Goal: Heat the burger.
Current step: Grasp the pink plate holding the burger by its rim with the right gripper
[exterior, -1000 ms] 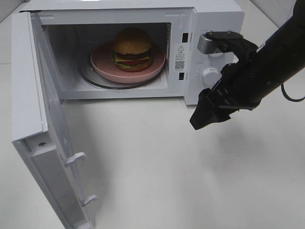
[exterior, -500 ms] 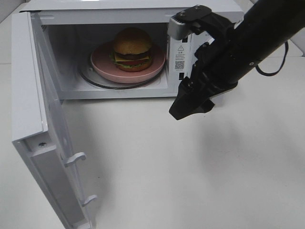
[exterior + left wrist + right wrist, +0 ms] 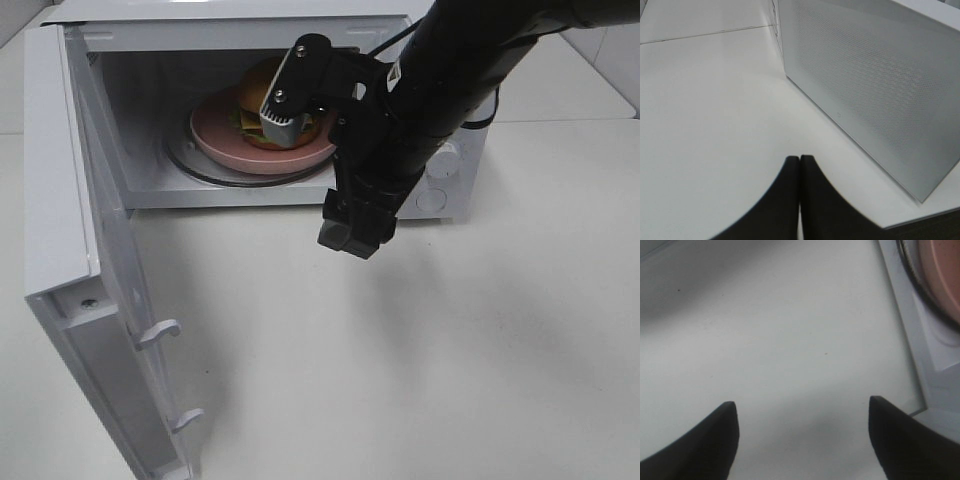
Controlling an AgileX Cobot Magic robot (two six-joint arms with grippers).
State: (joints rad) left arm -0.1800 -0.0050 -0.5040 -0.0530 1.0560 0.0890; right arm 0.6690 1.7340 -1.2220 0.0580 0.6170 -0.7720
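- While the door [image 3: 60, 180] of the white microwave [image 3: 230, 10] stands swung open at the left of the exterior high frame, the burger [image 3: 253, 92] sits inside the cavity, in the upper middle of that frame.
- Burger: it rests on a round pink plate [image 3: 215, 135], which lies on the glass turntable [image 3: 198, 165]. Only its left part shows, because the right arm's wrist unit covers the rest, but green lettuce and yellow cheese can be told apart below the bun.
- Right gripper [image 3: 352, 232]: it points downward at the centre of the frame, just in front of the cavity's lower edge and over the white table [image 3: 470, 360]. It is apart from both burger and plate.
- Right wrist view: the two dark fingertips [image 3: 700, 440] stand far apart with only bare table between them, so the jaws are wide and hold nothing. The plate's edge and the cavity floor show at one corner.
- Left gripper [image 3: 799, 200]: its two dark fingers are pressed together with nothing between them, over the table beside the microwave's perforated open door [image 3: 865, 90].
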